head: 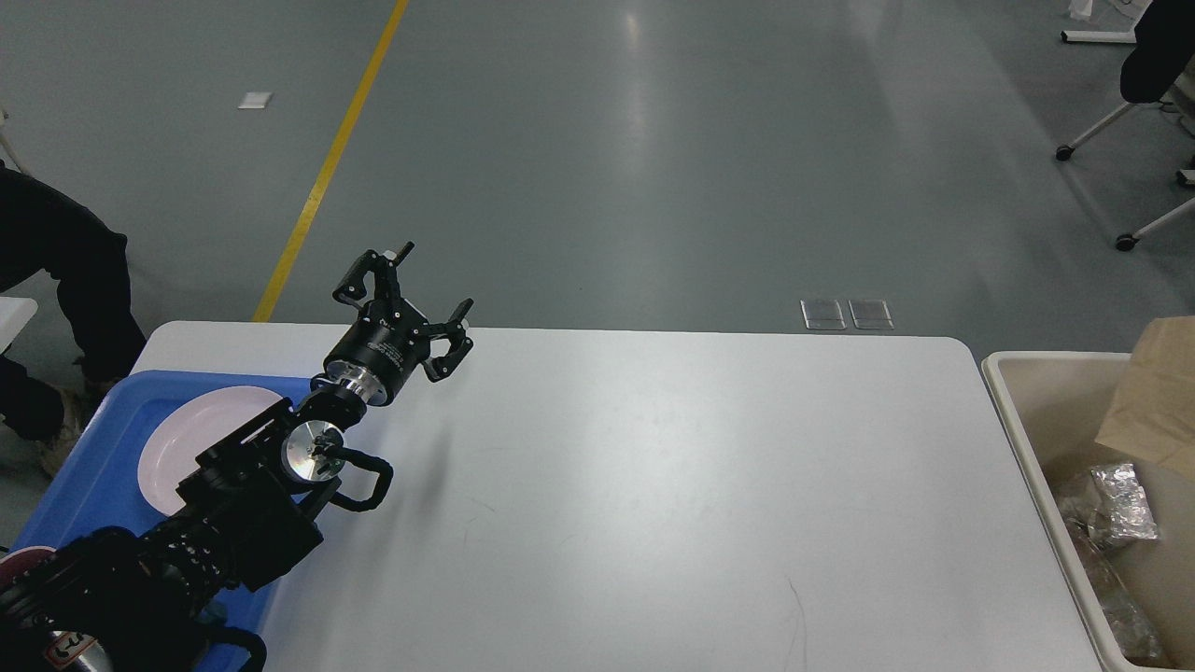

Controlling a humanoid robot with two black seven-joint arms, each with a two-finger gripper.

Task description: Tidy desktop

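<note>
Across the middle and lower part of the frame lies the desktop [653, 485], a white matte worktop with rounded corners; its visible surface carries no loose item, only faint scuff marks, so the tidying looks close to finished or finished, judging by how things lie.

At the lower left, a blue tray [93, 439] overlaps the worktop's left end and holds a pale pink plate [187, 439], probably gathered there as dishware to be carried away. Something reddish shows at the tray's bottom-left corner, too cut off to name.

Over the upper left of the worktop the left end effector [413, 294] is raised clear of the surface, its fingers spread apart and gripping nothing, a pose that suggests it has nothing to fetch just now. The right arm does not appear.

At the right edge, just beside the worktop, a beige bin [1027, 411] holds crumpled foil [1116, 504] and other clear wrapping, with a brown paper bag [1158, 392] at its top; it seems to serve as the place for rubbish.

At the far left edge a person's dark-clothed legs [56, 271] stand on the grey floor.
</note>
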